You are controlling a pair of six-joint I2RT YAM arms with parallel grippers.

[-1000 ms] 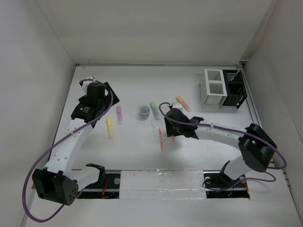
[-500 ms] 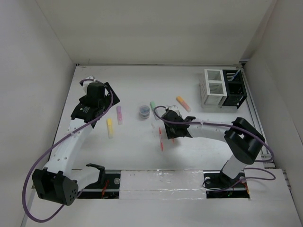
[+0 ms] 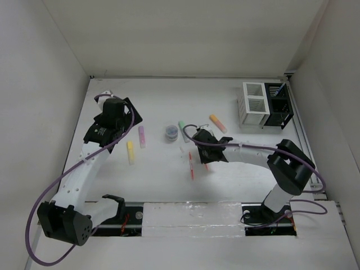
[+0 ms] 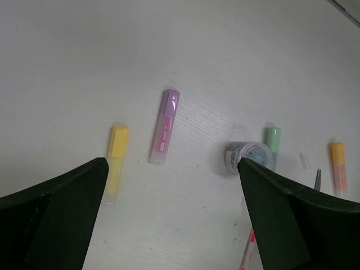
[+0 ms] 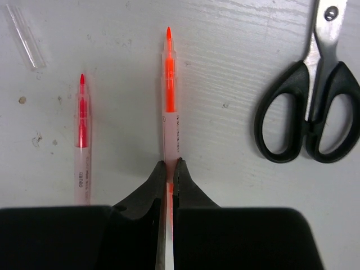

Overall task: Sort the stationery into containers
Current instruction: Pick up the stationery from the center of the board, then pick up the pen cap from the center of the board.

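Observation:
My right gripper (image 5: 169,167) is shut on the barrel of an orange-red pen (image 5: 169,107) that lies on the table. A second orange-red pen (image 5: 82,140) lies parallel on its left, and black-handled scissors (image 5: 308,115) lie on its right. From above, the right gripper (image 3: 203,157) is low at mid-table. My left gripper (image 4: 174,225) hangs open and empty above a yellow highlighter (image 4: 115,163), a purple highlighter (image 4: 165,126) and a small round clear tub. The white container (image 3: 254,104) and the black container (image 3: 279,104) stand at the back right.
A green highlighter (image 3: 183,131) lies beside the tub (image 3: 171,133), and an orange highlighter (image 3: 217,123) lies further right. A clear pen cap (image 5: 25,36) rests near the pens. White walls close in the table on the left, back and right.
The right gripper's jaws have closed onto the orange-red pen, after the arm lowered slightly over the pens. The left arm has not moved.

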